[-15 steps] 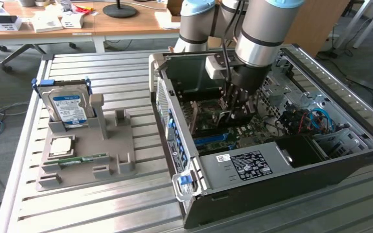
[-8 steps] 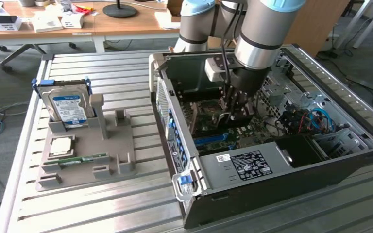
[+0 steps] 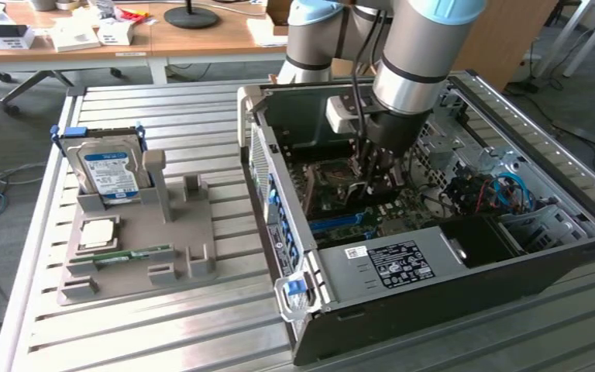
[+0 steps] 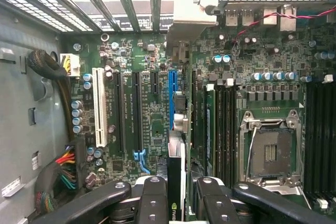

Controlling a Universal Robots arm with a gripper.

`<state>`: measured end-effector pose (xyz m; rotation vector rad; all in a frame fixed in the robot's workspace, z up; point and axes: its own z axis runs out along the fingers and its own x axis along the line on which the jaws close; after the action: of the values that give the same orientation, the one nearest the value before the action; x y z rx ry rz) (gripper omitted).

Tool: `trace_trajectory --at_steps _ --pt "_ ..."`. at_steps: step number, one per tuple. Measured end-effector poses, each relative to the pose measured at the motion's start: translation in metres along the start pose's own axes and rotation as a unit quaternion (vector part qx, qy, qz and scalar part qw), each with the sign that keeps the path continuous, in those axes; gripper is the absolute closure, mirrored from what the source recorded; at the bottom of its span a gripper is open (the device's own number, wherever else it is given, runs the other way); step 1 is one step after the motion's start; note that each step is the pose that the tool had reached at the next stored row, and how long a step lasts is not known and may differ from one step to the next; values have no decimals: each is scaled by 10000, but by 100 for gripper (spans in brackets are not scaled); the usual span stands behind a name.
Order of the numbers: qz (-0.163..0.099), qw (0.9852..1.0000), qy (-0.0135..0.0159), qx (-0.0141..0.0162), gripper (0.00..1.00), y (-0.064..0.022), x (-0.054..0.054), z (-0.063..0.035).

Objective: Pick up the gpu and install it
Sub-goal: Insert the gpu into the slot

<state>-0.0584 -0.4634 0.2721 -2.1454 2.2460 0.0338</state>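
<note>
Inside the open computer case on the slatted bench, the pincer was pinching the gpu between its dark fingers. The card was seen edge-on, standing over the motherboard in line with the blue expansion slot; whether it was seated there could not be told. The empty CPU socket lay beside it. Outside the case, the hard drive and the memory stick sat in a grey holder.
</note>
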Motion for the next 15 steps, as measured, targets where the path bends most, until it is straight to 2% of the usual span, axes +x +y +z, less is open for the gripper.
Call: trace_trajectory --at_steps 7,15 --pt "0 10000 0 0 74 3 1 16" --pt "0 10000 0 0 74 71 4 19"
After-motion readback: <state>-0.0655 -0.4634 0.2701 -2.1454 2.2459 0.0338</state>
